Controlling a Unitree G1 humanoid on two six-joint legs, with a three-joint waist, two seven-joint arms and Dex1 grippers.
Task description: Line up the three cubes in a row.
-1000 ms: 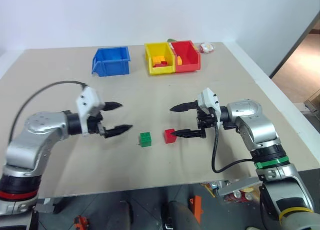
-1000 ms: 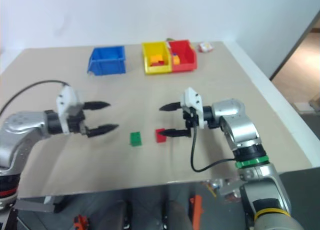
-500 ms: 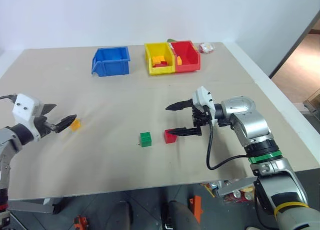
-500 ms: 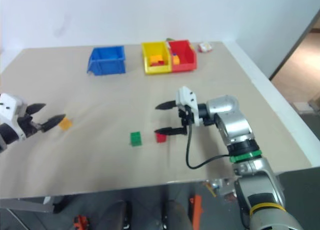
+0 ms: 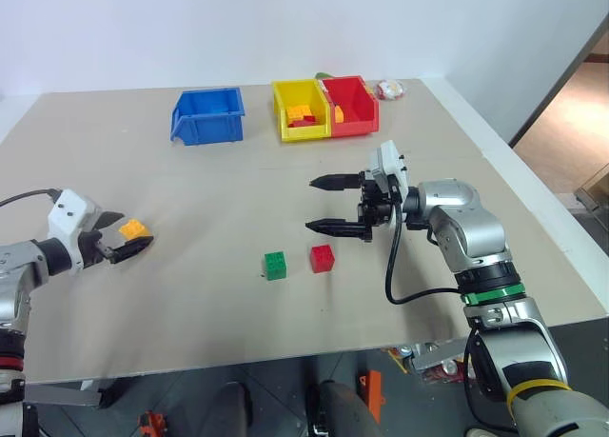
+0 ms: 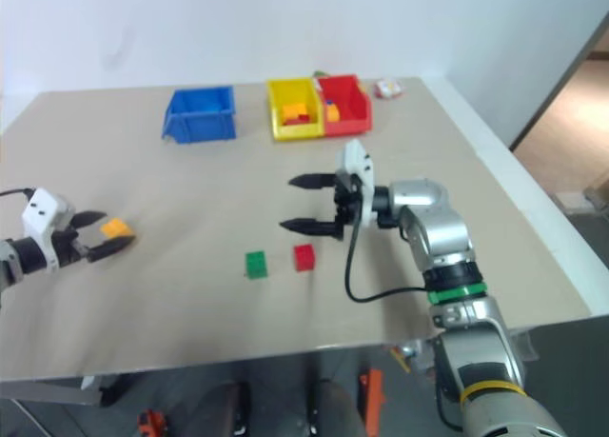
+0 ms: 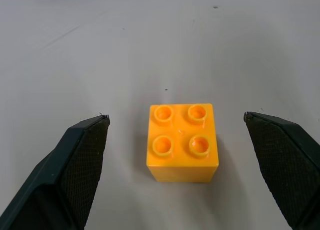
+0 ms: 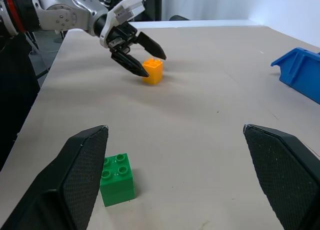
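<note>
The orange-yellow cube [image 7: 182, 142] rests studs-up on the table at the far left, between the fingers of my open left gripper [image 5: 132, 234], which do not touch it. The green cube [image 5: 275, 265] and the red cube [image 5: 323, 258] sit side by side near the table's middle, a small gap between them. My right gripper [image 5: 311, 205] hangs open and empty above the table, just behind the red cube, pointing left. The right wrist view shows the green cube [image 8: 116, 179] close by and the orange-yellow cube [image 8: 153, 70] farther off.
At the back of the table stand a blue bin [image 5: 208, 115], a yellow bin [image 5: 303, 110] and a red bin [image 5: 352, 104] with loose bricks. A small white object [image 5: 391, 89] lies by the far right corner. Bare tabletop lies between the orange-yellow and green cubes.
My left arm swung far to the left and sank, so its open fingers now flank the orange-yellow cube. My right gripper lifted away from the red cube and shifted slightly left.
</note>
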